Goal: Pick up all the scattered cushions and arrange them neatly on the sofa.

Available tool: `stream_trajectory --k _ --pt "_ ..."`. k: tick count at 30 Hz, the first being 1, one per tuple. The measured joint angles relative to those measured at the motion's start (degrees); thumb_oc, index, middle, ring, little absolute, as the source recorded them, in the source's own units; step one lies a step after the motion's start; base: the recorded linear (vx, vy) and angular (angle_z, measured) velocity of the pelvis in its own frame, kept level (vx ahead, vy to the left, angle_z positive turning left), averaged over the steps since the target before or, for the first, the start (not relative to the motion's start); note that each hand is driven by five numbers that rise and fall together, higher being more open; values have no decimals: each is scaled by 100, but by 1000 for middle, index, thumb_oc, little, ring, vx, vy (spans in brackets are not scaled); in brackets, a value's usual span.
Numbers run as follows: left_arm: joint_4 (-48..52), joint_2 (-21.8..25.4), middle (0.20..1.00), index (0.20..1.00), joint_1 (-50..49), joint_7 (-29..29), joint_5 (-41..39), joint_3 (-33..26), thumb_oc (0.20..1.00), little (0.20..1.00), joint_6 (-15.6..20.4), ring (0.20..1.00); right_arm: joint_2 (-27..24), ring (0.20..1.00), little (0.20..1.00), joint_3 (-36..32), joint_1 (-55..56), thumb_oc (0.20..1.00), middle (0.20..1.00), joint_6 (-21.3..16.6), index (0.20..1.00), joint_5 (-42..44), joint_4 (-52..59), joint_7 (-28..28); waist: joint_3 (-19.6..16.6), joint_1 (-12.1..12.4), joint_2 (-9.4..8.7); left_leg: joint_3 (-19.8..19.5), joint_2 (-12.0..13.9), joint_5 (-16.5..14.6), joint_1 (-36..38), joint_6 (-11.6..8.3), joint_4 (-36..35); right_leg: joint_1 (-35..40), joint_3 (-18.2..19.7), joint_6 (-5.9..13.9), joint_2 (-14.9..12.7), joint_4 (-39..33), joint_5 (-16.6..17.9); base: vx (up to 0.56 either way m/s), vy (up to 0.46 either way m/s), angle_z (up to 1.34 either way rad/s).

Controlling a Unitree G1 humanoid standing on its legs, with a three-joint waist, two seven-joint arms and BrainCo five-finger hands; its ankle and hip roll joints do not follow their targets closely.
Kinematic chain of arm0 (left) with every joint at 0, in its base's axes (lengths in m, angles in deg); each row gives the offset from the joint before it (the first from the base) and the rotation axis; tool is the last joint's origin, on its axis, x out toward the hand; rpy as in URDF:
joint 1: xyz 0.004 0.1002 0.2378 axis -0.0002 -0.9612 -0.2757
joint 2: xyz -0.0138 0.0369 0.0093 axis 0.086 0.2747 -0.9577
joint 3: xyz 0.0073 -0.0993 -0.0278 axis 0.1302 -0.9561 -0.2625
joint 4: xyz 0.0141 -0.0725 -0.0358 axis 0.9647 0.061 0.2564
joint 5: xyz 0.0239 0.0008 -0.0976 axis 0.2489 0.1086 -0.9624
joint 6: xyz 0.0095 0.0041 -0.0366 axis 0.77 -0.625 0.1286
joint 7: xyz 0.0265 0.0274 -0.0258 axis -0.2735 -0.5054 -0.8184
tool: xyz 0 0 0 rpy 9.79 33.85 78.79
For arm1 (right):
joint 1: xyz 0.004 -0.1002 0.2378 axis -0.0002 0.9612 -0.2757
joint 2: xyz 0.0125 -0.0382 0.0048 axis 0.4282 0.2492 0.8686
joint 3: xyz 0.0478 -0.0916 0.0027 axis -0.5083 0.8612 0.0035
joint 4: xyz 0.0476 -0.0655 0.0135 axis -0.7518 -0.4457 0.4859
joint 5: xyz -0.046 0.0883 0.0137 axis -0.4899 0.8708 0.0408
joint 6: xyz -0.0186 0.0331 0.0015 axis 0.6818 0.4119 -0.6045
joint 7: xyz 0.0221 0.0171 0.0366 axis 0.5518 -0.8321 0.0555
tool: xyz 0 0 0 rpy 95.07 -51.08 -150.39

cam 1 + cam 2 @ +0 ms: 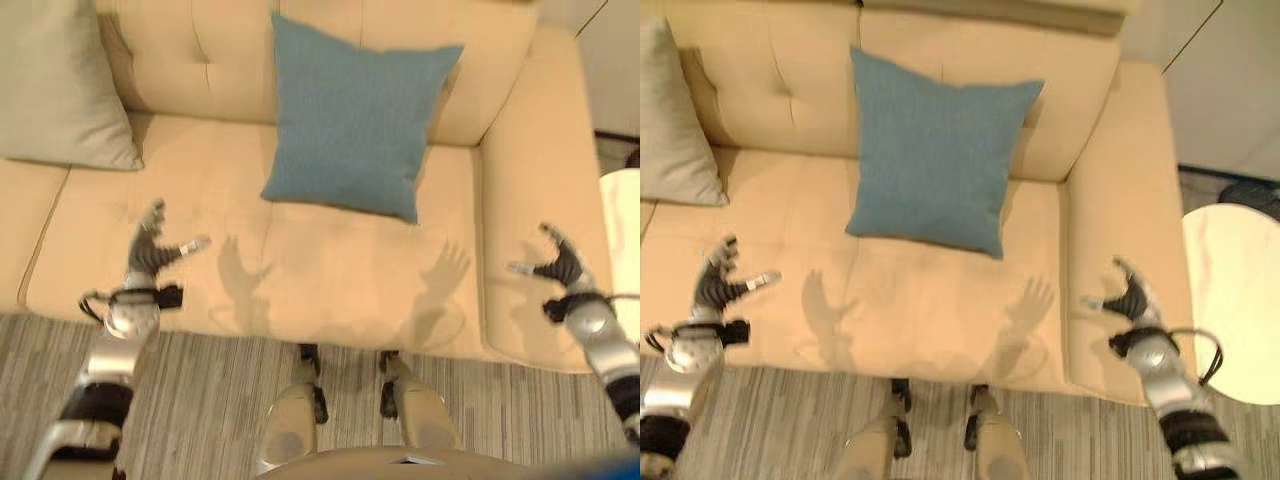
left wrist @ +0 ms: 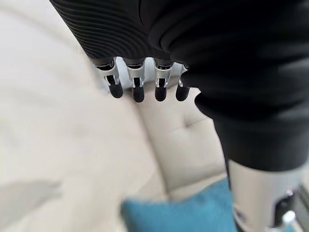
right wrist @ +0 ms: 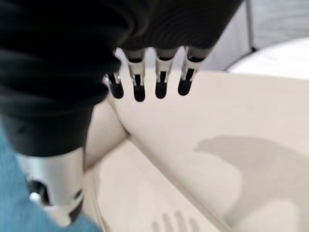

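A blue cushion (image 1: 352, 115) leans upright against the backrest of the cream sofa (image 1: 320, 280), near its middle; the left wrist view catches a corner of the blue cushion (image 2: 193, 212). A grey cushion (image 1: 55, 85) rests against the backrest at the far left. My left hand (image 1: 150, 252) hovers open over the seat's front left part, holding nothing. My right hand (image 1: 555, 262) is open above the sofa's right armrest (image 1: 1125, 200), also empty. Both hands are well apart from the cushions.
A round white side table (image 1: 1230, 300) stands just right of the armrest. A striped grey rug (image 1: 210, 400) lies in front of the sofa. A white wall or cabinet (image 1: 1230, 80) rises at the back right.
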Motion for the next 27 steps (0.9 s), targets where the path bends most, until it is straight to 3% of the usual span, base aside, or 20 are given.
stream_trajectory --k 1,2,4,8,14,19,20,21,22,23,24,25,26,27 --pt "-313 -437 1000 1000 -263 104 102 -5 1000 1000 -62 1000 379 1000 1000 -13 222 1000 1000 22 1000 -110 -307 -89 -110 -1 -9 10 -1 -78 304 16 -6 301 5 -5 6 -2 -82 0 0 0" --pt "-617 -660 1000 1000 -477 196 153 143 1000 1000 -169 1000 453 1000 1000 248 401 1000 1000 59 1000 -185 -550 -223 -288 -4 2 17 -1 -176 448 2 -32 444 6 30 4 -15 -153 -11 -11 -5" --pt "-1350 -927 1000 1000 -676 374 360 400 1000 1000 -274 1000 566 1000 1000 587 553 1000 1000 22 1000 -467 -951 -383 -678 -10 45 17 -3 -206 487 0 -32 484 6 45 -4 -24 -203 0 0 0" --pt "-2639 -1245 1000 1000 -610 476 782 449 1000 1000 -386 1000 851 1000 1000 706 502 1000 1000 0 1000 -620 -1769 -434 -972 -7 68 12 35 -214 664 21 -33 671 6 29 29 -25 -214 3 -44 3" --pt "-4113 -1642 1000 1000 -631 484 1181 470 1000 1000 -562 1000 1168 1000 1000 779 525 1000 1000 2 1000 -616 -2917 -442 -1040 -9 84 4 164 -212 918 18 -33 970 10 -18 161 -26 -244 -48 -72 1" --pt "-4169 -1652 1000 1000 -484 478 1281 693 1000 1000 -628 1000 1169 1000 1000 768 404 1000 1000 60 1000 -603 -3495 -404 -792 63 108 -100 343 -267 751 -147 549 996 6 -152 331 12 -320 -162 -10 3" --pt "-4272 -1665 1000 1000 -330 479 1282 694 1000 1000 -631 1000 1163 1000 1000 762 376 1000 1000 60 1000 -598 -3541 -392 -745 64 137 -149 384 -333 685 -242 668 984 4 -214 362 31 -341 -124 67 -5" --pt "-4323 -1667 1000 1000 -209 476 1281 685 1000 1000 -636 1000 1180 1000 1000 761 408 1000 1000 71 1000 -588 -3613 -390 -724 67 74 -159 339 -421 689 -401 734 984 -12 -416 312 -30 -236 -87 85 -11" --pt "-4341 -1677 1000 1000 -117 479 1281 683 1000 1000 -647 1000 1203 1000 1000 762 349 1000 1000 77 1000 -586 -3672 -383 -639 63 -60 -211 236 -630 603 -325 1232 983 -32 -556 165 -31 -149 -70 114 -37" --pt "-4363 -1724 1000 1000 -35 484 1281 688 1000 1000 -654 1000 1199 1000 1000 765 305 1000 1000 78 1000 -582 -3697 -373 -627 -38 -165 -294 -24 -1177 654 -241 2282 987 5 -579 -91 -30 -87 -83 167 -30" --pt "-4386 -1776 1000 1000 12 481 1281 687 1000 1000 -646 1000 1172 1000 1000 765 294 1000 1000 109 1000 -578 -3696 -353 -665 -197 -77 -359 -52 -1541 948 -182 2402 975 9 -542 -134 -29 -67 -148 239 -18" --pt "-4380 -1802 1000 1000 115 481 1280 698 1000 1000 -643 1000 1179 1000 1000 763 337 1000 1000 125 1000 -576 -3701 -353 -686 -258 -21 -443 -56 -1670 1103 -153 2198 942 11 -497 -133 -28 -17 -160 249 3" --pt "-4345 -1861 1000 1000 264 469 1278 876 1000 1000 -644 1000 1189 1000 1000 730 338 1000 1000 131 1000 -539 -3817 -352 -751 -326 96 -612 -147 -1809 1290 -96 1514 761 26 -383 -120 25 119 -162 222 -5" --pt "-4322 -1868 1000 1000 380 483 1280 994 1000 1000 -647 1000 1281 1000 1000 661 253 1000 1000 156 1000 -533 -3948 -352 -754 -321 31 -593 -289 -1655 1382 119 1188 657 146 -339 -254 48 203 -144 189 -12"
